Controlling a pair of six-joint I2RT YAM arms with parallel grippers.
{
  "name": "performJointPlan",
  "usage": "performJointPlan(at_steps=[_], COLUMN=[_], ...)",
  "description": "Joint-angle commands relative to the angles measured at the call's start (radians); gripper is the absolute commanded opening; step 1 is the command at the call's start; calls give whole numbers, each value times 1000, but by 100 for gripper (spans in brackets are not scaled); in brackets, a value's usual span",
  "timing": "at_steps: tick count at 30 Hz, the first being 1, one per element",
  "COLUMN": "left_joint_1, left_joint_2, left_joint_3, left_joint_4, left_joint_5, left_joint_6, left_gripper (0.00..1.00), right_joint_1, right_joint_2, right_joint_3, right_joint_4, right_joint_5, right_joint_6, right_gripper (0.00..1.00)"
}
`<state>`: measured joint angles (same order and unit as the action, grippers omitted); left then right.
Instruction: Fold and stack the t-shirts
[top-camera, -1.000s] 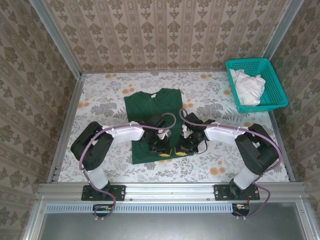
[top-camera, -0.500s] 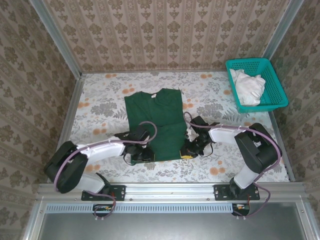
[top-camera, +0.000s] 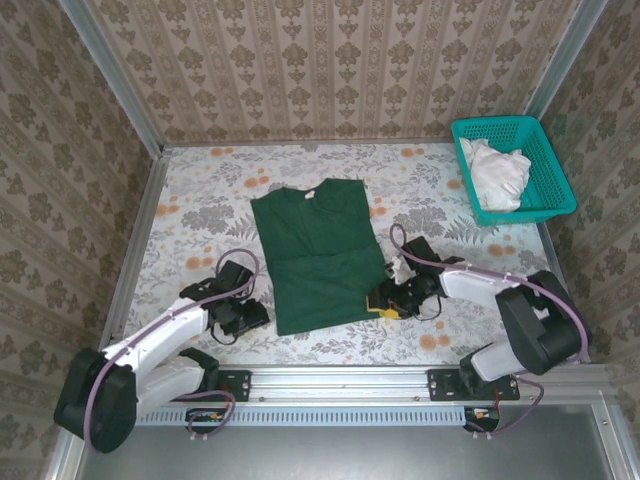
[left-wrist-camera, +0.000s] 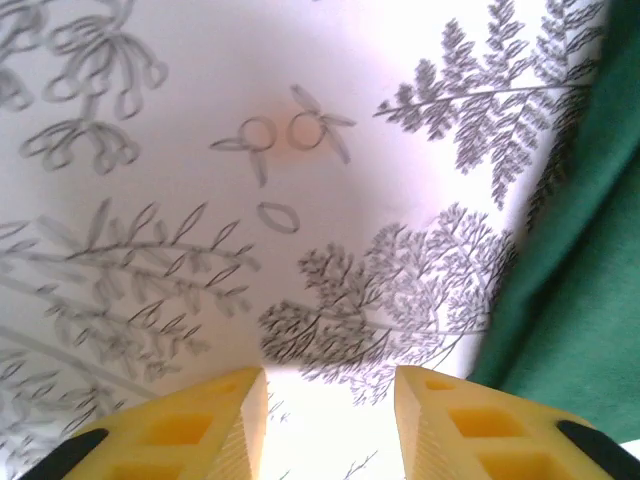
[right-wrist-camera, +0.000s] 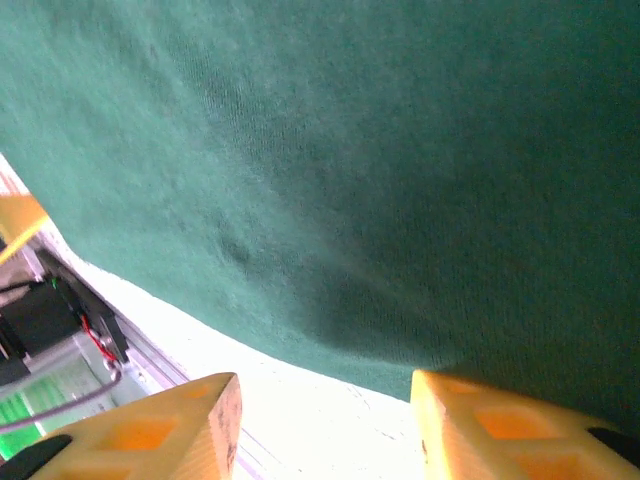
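Observation:
A dark green t-shirt lies flat in the middle of the table, sleeves folded in, collar at the far end. My left gripper sits low on the cloth to the left of the shirt's near hem, open and empty; the shirt's edge shows at the right of its wrist view, beyond its yellow fingers. My right gripper rests at the shirt's near right corner, open, with the green fabric just ahead of its fingers and nothing gripped.
A teal mesh basket at the far right holds white cloth. The table is covered in a floral cloth. A metal rail runs along the near edge, and patterned walls close in the back and sides.
Both arms have drawn back from over the shirt: the left gripper swung out left onto bare table, the right slid to the right corner. The shirt now lies uncovered.

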<state>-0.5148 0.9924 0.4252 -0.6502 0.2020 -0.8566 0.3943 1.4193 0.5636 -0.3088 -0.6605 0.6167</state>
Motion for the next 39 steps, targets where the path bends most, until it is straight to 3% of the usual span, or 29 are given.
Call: performJointPlan(at_steps=[1,9,14,23,30,35,39], left_joint_1=[9,1,-53,-105,-111,-117,-117], left_joint_2=[-46,-62,-34,78,157,223,294], left_joint_3=[-1,-25,-35,-34,-29,-14,27], left_joint_4=[-105,-13,133,208,241,268,283], left_joint_5=[25,219,302,291,308,303,287], left_joint_6=[-24,-121,-207,-243,-253,-249,-232], left_gripper=[44,53,54,51,41,33,18], right_joint_1=[-62,-190,-220,-186,-106,-100,-83], right_joint_2=[-110,-239,-325,-146,-117,-65,-40], right_joint_3=[-70,-95,-73,-42,-12,-8,17], right_joint_4=[-12,-119,-196,-174,-159,-159,-170], right_joint_5=[41,4,182,186,233,254,277], right_joint_6=[55,40,34,-39,-27,-23,-36], right_gripper=[52,52,49,44,41,26,13])
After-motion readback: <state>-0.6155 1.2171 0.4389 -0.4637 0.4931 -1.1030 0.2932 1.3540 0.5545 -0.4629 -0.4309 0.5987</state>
